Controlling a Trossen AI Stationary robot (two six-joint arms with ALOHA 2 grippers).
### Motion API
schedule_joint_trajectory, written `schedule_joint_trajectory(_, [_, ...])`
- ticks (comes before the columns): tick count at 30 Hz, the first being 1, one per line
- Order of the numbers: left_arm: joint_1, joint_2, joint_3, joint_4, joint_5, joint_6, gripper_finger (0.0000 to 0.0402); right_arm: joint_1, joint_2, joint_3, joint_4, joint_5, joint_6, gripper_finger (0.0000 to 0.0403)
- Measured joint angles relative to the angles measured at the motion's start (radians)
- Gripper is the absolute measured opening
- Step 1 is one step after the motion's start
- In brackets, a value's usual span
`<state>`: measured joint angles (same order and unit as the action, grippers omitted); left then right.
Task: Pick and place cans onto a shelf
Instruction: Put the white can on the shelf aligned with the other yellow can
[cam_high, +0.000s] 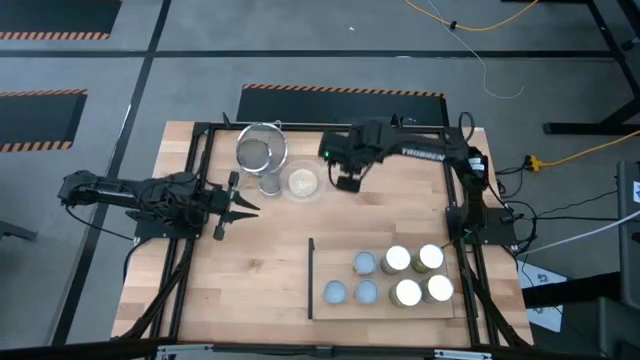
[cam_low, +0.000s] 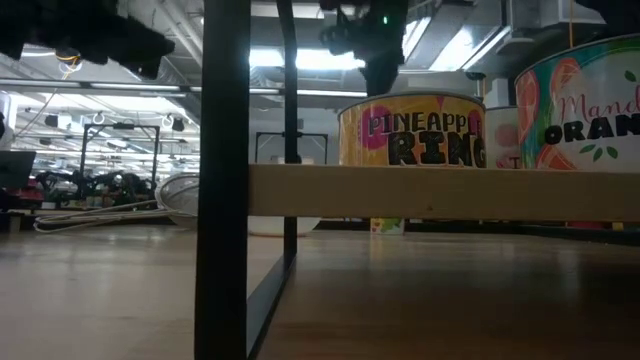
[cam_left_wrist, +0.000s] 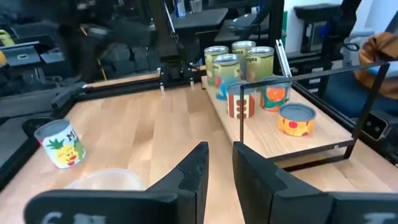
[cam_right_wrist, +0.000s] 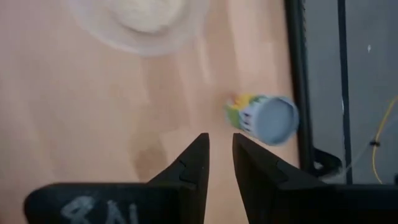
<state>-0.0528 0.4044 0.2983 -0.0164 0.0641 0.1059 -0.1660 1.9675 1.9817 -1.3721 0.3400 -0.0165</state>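
You see pale blue and silver-white tops on the cans (cam_high: 397, 275), a light wood shelf (cam_high: 340, 270), and a yellow pineapple label (cam_low: 412, 130) with black lettering.

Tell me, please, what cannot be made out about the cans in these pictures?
High view: the loose pale-blue-topped cylindrical tin near the clear glass bowl is hidden beneath the right claw.
Low view: the front edge of the flat light-wood shelf hides the tins' bases; the orange-labelled tin is cut off by the picture's right edge.
Right wrist view: the loose tin's green side label is too blurred to read.
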Motion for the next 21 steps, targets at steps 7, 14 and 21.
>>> schedule_joint_trajectory(7, [0.0,-0.02,-0.09,0.168,-0.001,-0.007,0.0066,-0.124,0.0,-0.115,0.087,-0.026,-0.066,0.0076])
schedule_joint_trajectory(14, [0.0,-0.02,-0.116,0.193,-0.001,-0.009,0.0066,-0.176,0.0,-0.191,0.151,-0.162,-0.163,0.0076])
schedule_joint_trajectory(21, [0.0,-0.021,-0.116,0.194,0.0,-0.026,0.0066,-0.224,0.0,-0.212,0.183,-0.225,-0.255,0.0076])
